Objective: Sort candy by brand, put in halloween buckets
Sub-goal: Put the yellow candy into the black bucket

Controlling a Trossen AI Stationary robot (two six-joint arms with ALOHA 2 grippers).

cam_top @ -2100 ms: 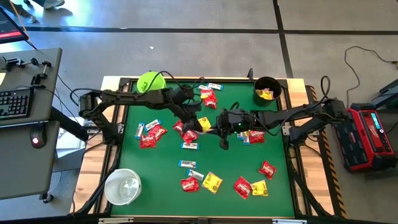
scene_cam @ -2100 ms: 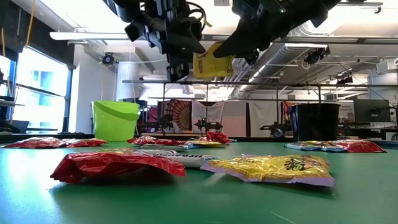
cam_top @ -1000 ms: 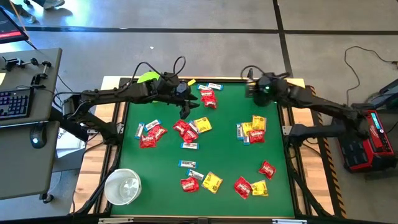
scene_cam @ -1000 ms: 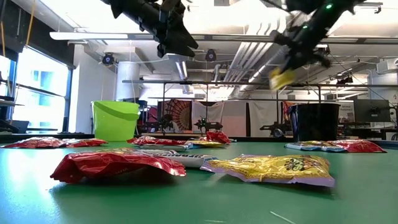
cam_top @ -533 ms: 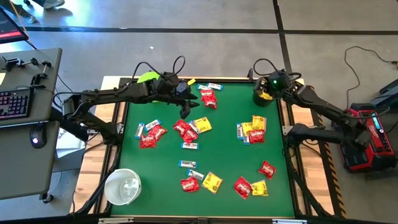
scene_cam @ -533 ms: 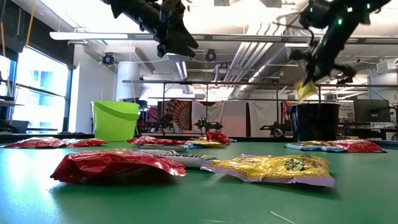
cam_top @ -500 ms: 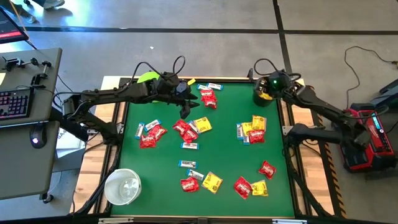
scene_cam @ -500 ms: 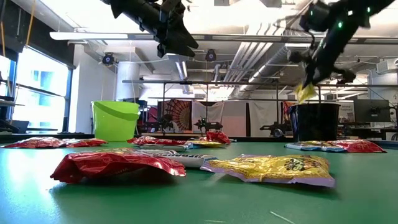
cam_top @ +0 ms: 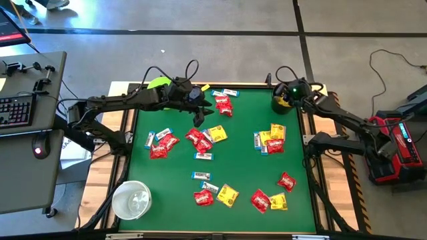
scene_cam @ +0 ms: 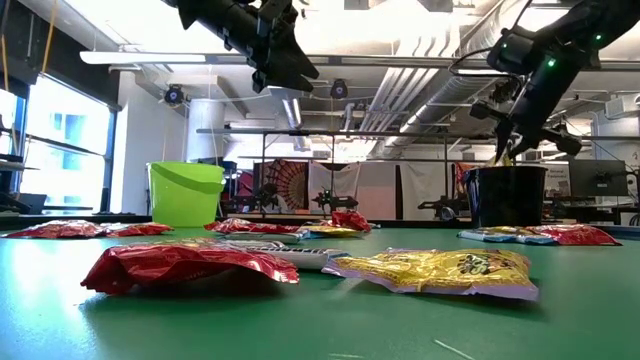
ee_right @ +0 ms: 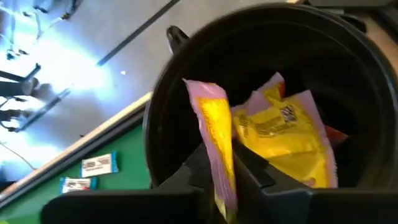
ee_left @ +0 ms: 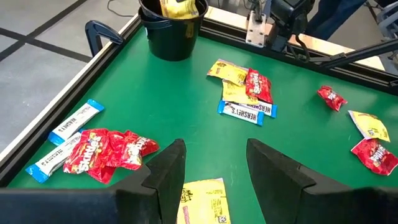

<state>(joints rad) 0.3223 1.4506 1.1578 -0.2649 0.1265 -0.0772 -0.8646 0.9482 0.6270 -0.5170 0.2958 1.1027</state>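
Observation:
Red packets (cam_top: 200, 140), yellow packets (cam_top: 217, 134) and white-and-blue bars (cam_top: 202, 176) of candy lie scattered on the green mat. The black bucket (cam_top: 275, 107) stands at the far right corner with a yellow packet (ee_right: 283, 134) inside. My right gripper (ee_right: 222, 177) hangs over its mouth, shut on another yellow packet (ee_right: 217, 124). My left gripper (ee_left: 214, 168) hovers open above the mat's far left part, over a yellow packet (ee_left: 202, 202). The left arm mostly hides the lime green bucket (cam_top: 157, 84). The white bucket (cam_top: 131, 200) stands at the near left corner. My right gripper pinches one end of the yellow packet (ee_right: 222, 163) between its two fingers. The fingers slant down from above. The packet sticks out past the fingertips, edge-on, with its free end (scene_cam: 497, 156) at the black bucket's mouth, clear of the table.
A cluster of yellow, red and bar candy (cam_top: 269, 140) lies right of centre, and more (cam_top: 267, 200) lies near the front right. The table's wooden frame (cam_top: 313, 133) runs along the right side. A keyboard desk (cam_top: 27, 100) stands left of the table.
My right gripper has carried the yellow packet toward the table's far right corner and down, rolling as it went, until the packet hangs at the black bucket's mouth. My left gripper has moved across and up, opening wider.

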